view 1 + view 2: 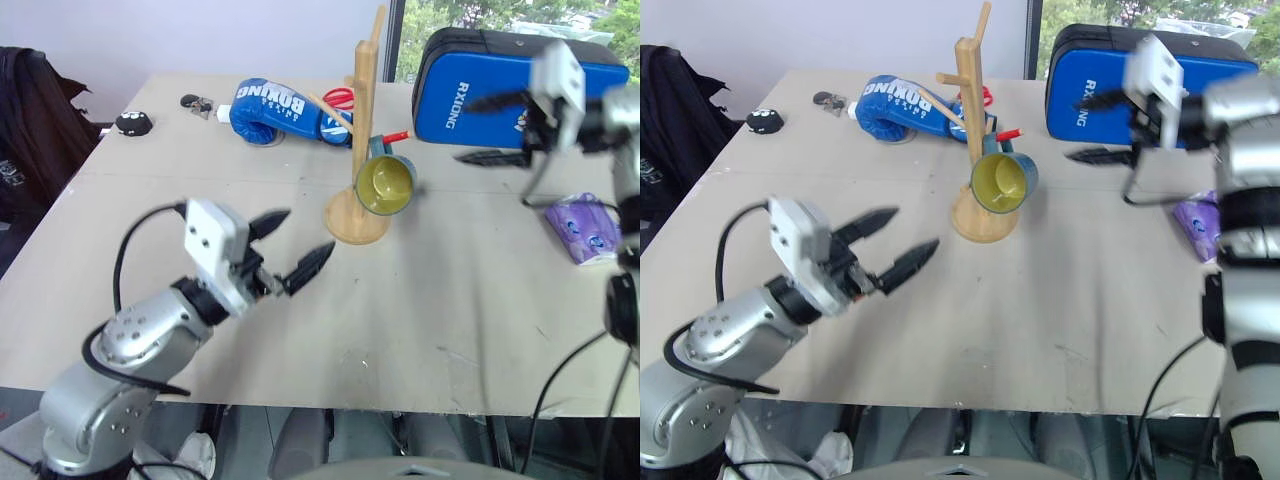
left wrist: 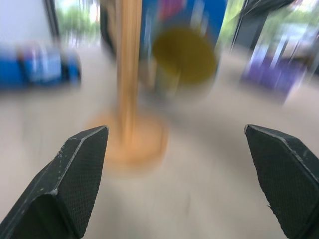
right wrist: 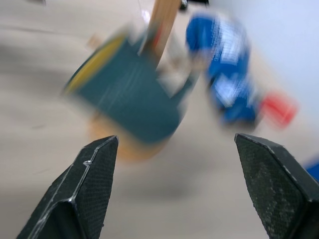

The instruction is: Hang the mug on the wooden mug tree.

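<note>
The mug (image 1: 387, 184) hangs on the wooden mug tree (image 1: 362, 140), low on the post just above the round base, its yellow inside facing the camera. The tree stands mid-table (image 1: 300, 320), in front of a blue boxing glove (image 1: 275, 110) and a blue pad (image 1: 480, 85). Right gripper (image 1: 495, 128) is off to the side, fingers spread wide, holding nothing. Left gripper (image 1: 290, 245) is nearer, also spread and empty. A purple packet (image 1: 583, 228) lies on the right.

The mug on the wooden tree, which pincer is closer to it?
Right, though not by much. The right pincer hangs open just beside the mug, toward the blue pad. The left pincer is open too, lower down in front of it.
</note>
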You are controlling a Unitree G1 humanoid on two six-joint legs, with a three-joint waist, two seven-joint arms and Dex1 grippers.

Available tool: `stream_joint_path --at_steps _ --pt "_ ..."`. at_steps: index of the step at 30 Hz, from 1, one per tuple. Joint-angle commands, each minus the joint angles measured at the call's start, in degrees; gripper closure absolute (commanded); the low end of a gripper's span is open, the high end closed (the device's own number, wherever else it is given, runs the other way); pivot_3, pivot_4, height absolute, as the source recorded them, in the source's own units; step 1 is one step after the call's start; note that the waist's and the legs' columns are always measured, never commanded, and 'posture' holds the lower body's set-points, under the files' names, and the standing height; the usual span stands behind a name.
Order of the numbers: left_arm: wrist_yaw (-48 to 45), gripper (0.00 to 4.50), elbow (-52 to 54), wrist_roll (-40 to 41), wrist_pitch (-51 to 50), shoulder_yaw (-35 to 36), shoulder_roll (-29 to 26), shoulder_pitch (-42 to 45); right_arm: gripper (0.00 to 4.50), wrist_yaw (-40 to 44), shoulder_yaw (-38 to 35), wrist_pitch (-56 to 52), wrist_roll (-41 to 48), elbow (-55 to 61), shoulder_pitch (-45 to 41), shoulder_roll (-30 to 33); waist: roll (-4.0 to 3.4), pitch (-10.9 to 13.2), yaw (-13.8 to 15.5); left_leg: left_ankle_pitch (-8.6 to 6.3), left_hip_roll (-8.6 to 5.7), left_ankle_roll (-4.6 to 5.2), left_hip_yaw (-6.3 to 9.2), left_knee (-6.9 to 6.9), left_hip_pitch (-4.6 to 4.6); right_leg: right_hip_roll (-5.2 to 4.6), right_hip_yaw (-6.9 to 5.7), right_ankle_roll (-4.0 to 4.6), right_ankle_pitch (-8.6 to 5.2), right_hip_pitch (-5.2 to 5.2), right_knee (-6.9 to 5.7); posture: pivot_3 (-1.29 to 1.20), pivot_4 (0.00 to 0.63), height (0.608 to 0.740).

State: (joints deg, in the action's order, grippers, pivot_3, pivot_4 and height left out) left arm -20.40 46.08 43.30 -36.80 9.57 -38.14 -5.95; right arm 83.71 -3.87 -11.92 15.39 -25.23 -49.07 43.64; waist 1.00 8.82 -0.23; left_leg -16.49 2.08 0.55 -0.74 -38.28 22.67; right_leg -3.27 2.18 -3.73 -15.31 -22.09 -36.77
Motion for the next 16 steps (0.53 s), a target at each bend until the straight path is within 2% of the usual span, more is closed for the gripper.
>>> stream_joint_path --at_steps 1,3,5,8,10,16 --pt "-3.39 0.0 -4.16 -9.99 7.96 -3.61 0.16 -4.23 0.75 -11.22 -7.53 -6.42 4.46 21.52 19.05 -1.65 0.0 -0.04 0.03 0.0 0.0 0.0 0.0 -0.01 0.03 0.01 0.01 0.0 0.0 -0.06 0.02 0.0 0.15 0.737" --pt "-5.11 0.0 -7.61 -15.38 12.94 -5.1 0.37 -7.33 0.75 -16.57 -9.97 -8.45 6.42 32.23 31.79 -4.52 -0.12 -0.01 -0.38 0.0 -0.01 0.0 -0.03 0.0 0.02 0.09 0.06 0.01 -0.01 -0.15 0.02 0.0 0.15 0.737" --pt "-6.7 0.0 -9.4 -18.41 16.9 -5.77 0.9 -9.28 0.75 -23.47 -12.59 -9.46 8.19 38.5 39.64 -9.28 -0.18 -0.04 -0.54 0.01 -0.04 0.01 -0.16 0.01 -0.01 0.17 0.25 0.0 -0.01 -0.23 -0.04 0.0 0.15 0.737" --pt "-8.44 0.0 -10.05 -17.28 18.19 -5.16 2.95 -10.41 0.75 -28.89 -14.82 -10.82 11.37 44.91 49.6 -14.11 -0.09 -0.1 -0.56 -0.14 -0.01 0.27 -0.23 -0.04 -0.15 0.24 0.35 -0.01 0.0 -0.16 -0.07 0.0 0.15 0.737" --pt "-10.08 0.0 -11.26 -18.05 19.49 -5.4 3.4 -10.8 0.75 -31.08 -15.08 -7.81 11.31 46.03 56.81 -17.61 0.11 -0.24 -0.34 -0.16 -0.01 0.3 -0.2 -0.08 -0.24 0.22 0.33 -0.01 0.0 -0.04 -0.05 0.0 0.15 0.737" --pt "-13.96 0.0 -14.56 -18.64 21.31 -6.8 4.7 -9.63 0.75 -34.98 -13.02 0.58 8.28 45.94 66.82 -22.65 0.14 -0.29 0.03 -0.16 -0.04 0.3 -0.2 -0.06 -0.27 0.23 0.28 -0.01 -0.02 0.01 -0.02 0.0 0.15 0.737"
